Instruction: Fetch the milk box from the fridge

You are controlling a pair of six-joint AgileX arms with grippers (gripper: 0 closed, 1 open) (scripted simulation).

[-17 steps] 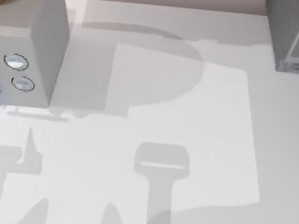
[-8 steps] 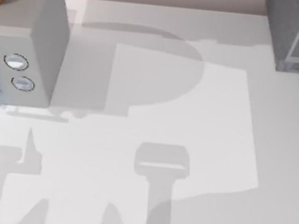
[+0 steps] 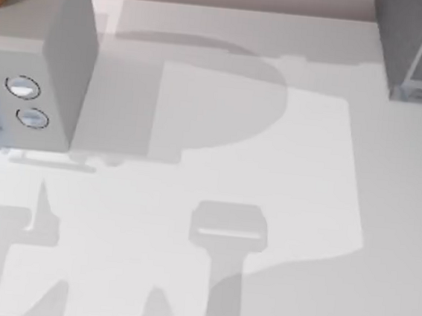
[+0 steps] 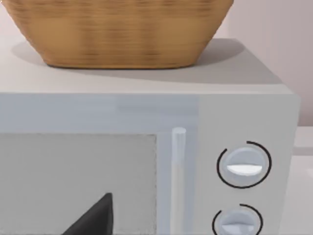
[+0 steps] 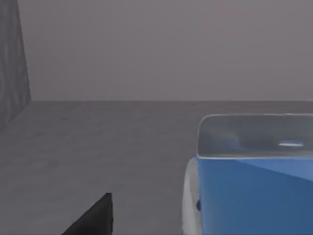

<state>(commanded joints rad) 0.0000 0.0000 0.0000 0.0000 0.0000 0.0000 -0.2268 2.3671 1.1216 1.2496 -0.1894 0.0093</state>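
Upright, blue-faced milk box with pale top.

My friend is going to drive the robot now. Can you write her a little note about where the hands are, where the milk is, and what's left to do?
Left gripper: parked facing the microwave, under the basket; fingers unclear.
Right gripper: inside the fridge, close to the milk box, not holding it; fingers unclear.
Done: reached into the fridge.
Left: grasp the milk box, lift it out, place it on the table.
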